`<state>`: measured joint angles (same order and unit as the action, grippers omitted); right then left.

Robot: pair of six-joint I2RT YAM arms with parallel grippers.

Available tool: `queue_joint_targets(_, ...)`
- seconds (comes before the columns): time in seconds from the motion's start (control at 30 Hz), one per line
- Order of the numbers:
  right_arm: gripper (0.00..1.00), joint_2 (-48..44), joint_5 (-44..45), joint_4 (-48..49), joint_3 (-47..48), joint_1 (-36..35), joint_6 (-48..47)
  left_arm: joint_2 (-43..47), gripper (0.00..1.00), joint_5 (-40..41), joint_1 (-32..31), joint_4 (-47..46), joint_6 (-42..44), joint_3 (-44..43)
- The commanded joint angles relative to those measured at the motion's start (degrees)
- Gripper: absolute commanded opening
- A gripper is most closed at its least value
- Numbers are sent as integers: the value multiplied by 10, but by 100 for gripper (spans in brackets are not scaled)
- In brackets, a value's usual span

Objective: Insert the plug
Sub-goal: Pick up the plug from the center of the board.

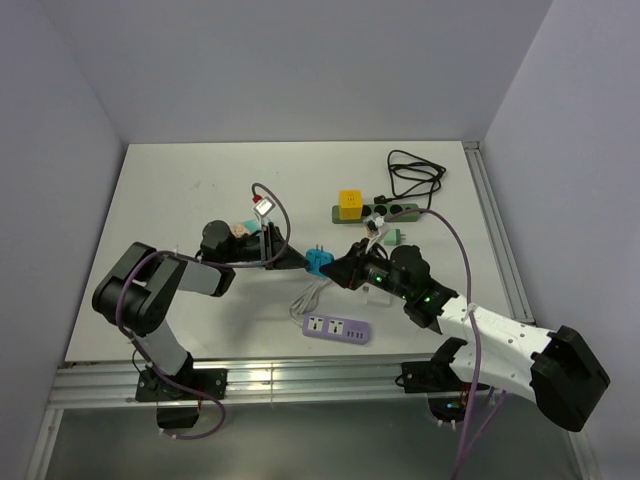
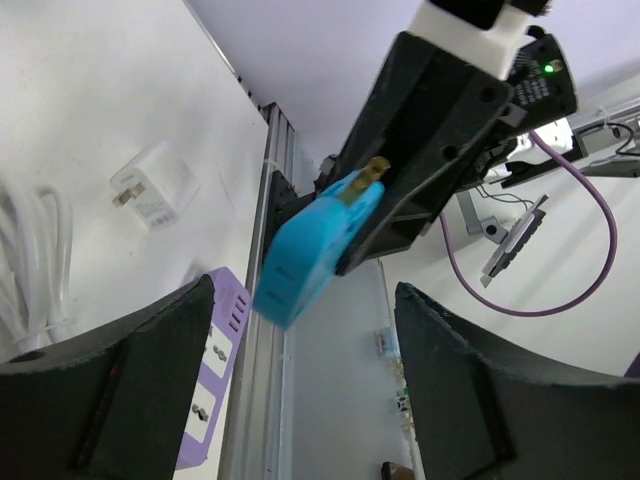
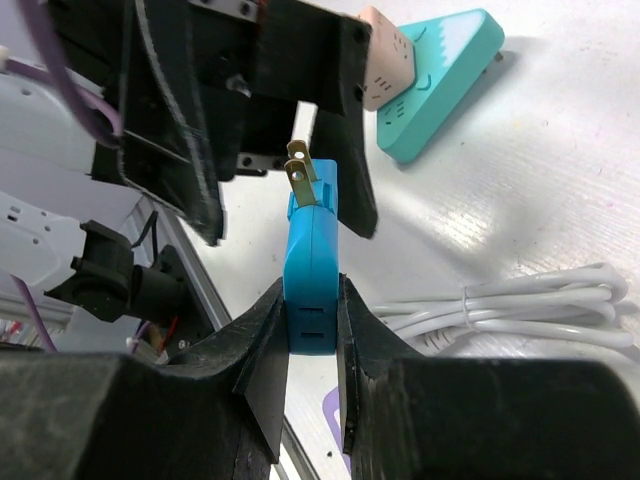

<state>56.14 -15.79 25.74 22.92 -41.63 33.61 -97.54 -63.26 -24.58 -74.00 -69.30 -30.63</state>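
A blue plug adapter (image 3: 311, 262) with two brass prongs is clamped between my right gripper's (image 3: 312, 292) fingers and held above the table. It also shows in the left wrist view (image 2: 310, 250) and the top view (image 1: 319, 263). My left gripper (image 2: 305, 292) is open, its fingers (image 2: 120, 390) standing on either side of the plug's end without closing on it. In the top view the left gripper (image 1: 297, 262) and right gripper (image 1: 337, 268) meet at the table's middle. The purple power strip (image 1: 338, 328) lies flat just in front of them.
A coiled white cable (image 1: 310, 297) lies under the grippers. A green power strip (image 1: 378, 209) with a yellow adapter (image 1: 350, 203) and a black cable (image 1: 415, 175) lie at the back right. A white adapter (image 2: 155, 186), a teal adapter (image 3: 440, 70) and a pink one (image 3: 385, 45) lie nearby.
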Motion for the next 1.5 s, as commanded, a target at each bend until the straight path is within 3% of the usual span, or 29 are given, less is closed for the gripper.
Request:
queue_joint_targets(0.0, 0, 6, -8, 30, 16, 0, 5, 29, 75, -10, -6, -210, 23, 3)
queue_joint_targets(0.33, 0, 6, -15, 33, 16, 0, 6, 30, 50, -2, -46, -133, 81, -18)
queue_joint_targets(0.43, 0, 9, -16, 32, 18, -1, 7, 34, 33, -3, -47, -128, 83, -20)
queue_joint_targets(0.63, 0, 14, -15, 33, 18, 0, 8, 49, 12, 1, -51, -121, 85, -19)
queue_joint_targets(0.7, 0, 13, -13, 32, 18, 0, 9, 57, 0, 6, -54, -113, 91, -16)
queue_joint_targets(0.8, 2, 11, -8, 31, 17, -1, 9, 68, 0, 15, -55, -111, 97, -6)
queue_joint_targets(0.9, 16, 6, -5, 33, 13, 0, 11, 80, 0, 33, -55, -104, 101, 9)
queue_joint_targets(0.93, 30, -1, -3, 34, 9, 0, 11, 82, 0, 45, -55, -103, 102, 12)
queue_joint_targets(1.13, 60, -26, 12, 59, -17, 0, 22, 102, 0, 112, -55, -127, 76, 47)
queue_joint_targets(1.47, 59, -45, 10, 91, -37, 0, 28, 120, 0, 205, -65, -175, 52, 89)
